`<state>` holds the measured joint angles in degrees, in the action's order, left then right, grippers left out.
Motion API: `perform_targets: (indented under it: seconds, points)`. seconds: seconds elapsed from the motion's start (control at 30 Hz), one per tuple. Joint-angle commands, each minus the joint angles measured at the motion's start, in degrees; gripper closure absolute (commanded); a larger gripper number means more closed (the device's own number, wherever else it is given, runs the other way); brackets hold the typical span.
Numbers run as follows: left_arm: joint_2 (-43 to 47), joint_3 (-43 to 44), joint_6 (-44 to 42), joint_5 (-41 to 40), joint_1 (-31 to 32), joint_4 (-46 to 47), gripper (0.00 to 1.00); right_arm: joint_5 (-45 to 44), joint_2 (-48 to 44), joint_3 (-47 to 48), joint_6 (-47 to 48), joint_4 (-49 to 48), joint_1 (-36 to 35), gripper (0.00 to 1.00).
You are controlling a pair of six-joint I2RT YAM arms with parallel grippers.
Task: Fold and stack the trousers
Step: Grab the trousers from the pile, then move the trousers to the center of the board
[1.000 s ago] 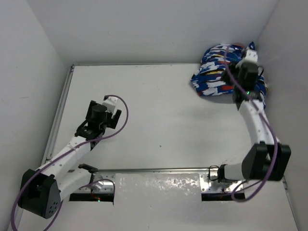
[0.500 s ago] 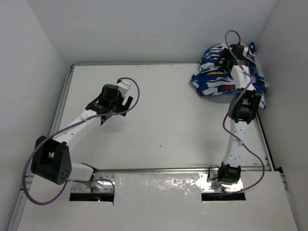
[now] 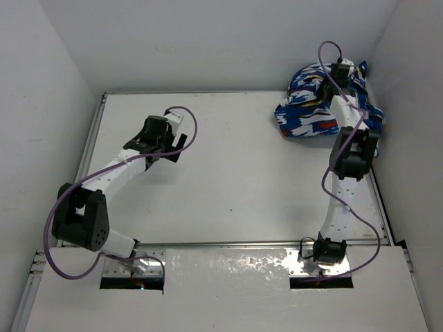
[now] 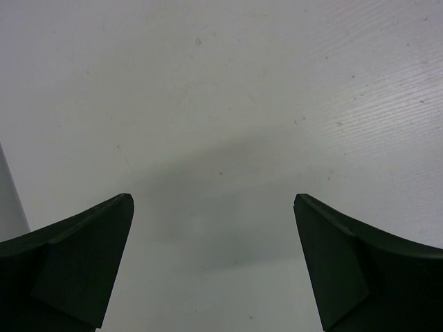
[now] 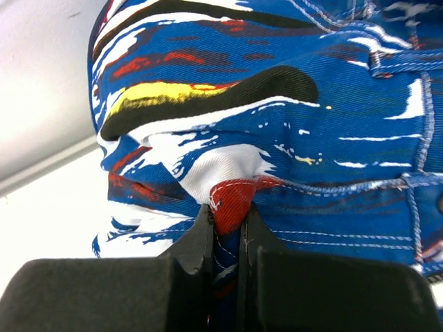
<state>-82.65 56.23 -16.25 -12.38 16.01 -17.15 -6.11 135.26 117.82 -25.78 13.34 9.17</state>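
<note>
The trousers point(image 3: 308, 114) lie bunched in a heap at the table's far right corner, royal blue with white, red, yellow and black patches. My right gripper point(image 3: 331, 77) reaches into the top of the heap. In the right wrist view the trousers point(image 5: 291, 117) fill the middle and right of the frame, and the right gripper point(image 5: 227, 216) is shut on a pinched red and blue fold of them. My left gripper point(image 3: 174, 144) hovers over the bare table at the left. In the left wrist view the left gripper point(image 4: 213, 200) stands wide open with nothing between its fingers.
White walls close in the table at the back and on both sides, the right wall point(image 3: 408, 104) tight against the heap. A metal rail point(image 3: 86, 155) runs along the table's left edge. The white tabletop point(image 3: 235, 173) spreads between the arms.
The right arm has stretched out further into the heap and its gripper has shut on a fold of the trousers. The left arm has swung forward and slightly right, still open.
</note>
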Motion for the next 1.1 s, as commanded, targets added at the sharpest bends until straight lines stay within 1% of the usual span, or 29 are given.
perform_targets:
  seconds: [0.0,0.2,0.37,0.4,0.47,0.5,0.67,0.77,0.83,0.87,0.9,0.93,0.97,1.0,1.03,1.07]
  points:
    - [0.0,2.0,-0.5,0.7,-0.6,2.6,0.00,-4.7,-6.9,-0.7,5.7,3.8,-0.3,1.00]
    - [1.0,1.5,0.1,1.1,-0.5,2.8,0.00,-9.3,-14.6,4.3,12.4,1.3,-0.3,1.00]
    - [2.1,2.0,0.6,1.0,-0.5,3.2,0.00,-9.5,-21.8,5.0,15.9,-1.6,-0.3,1.00]
    - [2.2,2.3,0.8,1.0,-0.5,3.1,0.01,-8.9,-24.4,5.0,16.0,-2.2,-0.4,1.00]
    - [2.7,3.2,1.9,1.0,-0.5,2.7,0.00,-6.6,-27.1,5.1,15.9,-3.7,-0.4,1.00]
    - [2.8,4.0,2.2,1.2,-0.5,2.6,0.00,-5.5,-29.9,5.1,15.8,-5.0,-0.6,1.00]
    - [2.7,7.8,3.0,3.2,-0.5,2.9,0.00,3.2,-37.2,7.8,16.4,-9.0,-2.5,1.00]
    - [2.0,10.9,3.9,4.8,-0.5,2.8,0.00,5.8,-41.3,8.8,18.4,-12.5,-5.9,1.00]
    - [1.7,12.8,5.3,6.3,-0.5,2.6,0.00,9.2,-43.1,9.4,18.8,-16.0,-8.5,1.00]
    - [1.6,13.2,5.8,6.8,-0.5,2.6,0.00,11.8,-44.6,9.7,17.8,-17.3,-8.7,1.00]
    - [1.7,14.2,6.4,7.1,-0.5,2.4,0.00,13.3,-45.5,9.5,16.3,-21.0,-10.7,1.00]
    - [1.6,14.7,7.4,7.5,-0.5,1.9,0.00,14.4,-46.2,9.4,11.7,-23.3,-11.0,1.00]
    - [1.6,15.1,7.9,7.5,-0.4,1.7,0.01,16.3,-47.1,9.6,9.2,-25.4,-11.4,1.00]
    - [1.6,16.0,8.3,7.4,-0.4,1.5,0.00,17.6,-47.4,9.8,6.6,-30.0,-12.7,1.00]
    - [1.8,16.5,9.3,7.1,-0.4,0.9,0.00,18.8,-47.3,10.1,4.5,-32.4,-13.6,1.00]
    - [1.9,17.1,9.8,6.8,-0.4,0.6,0.01,19.5,-46.7,11.5,1.0,-34.2,-16.7,1.00]
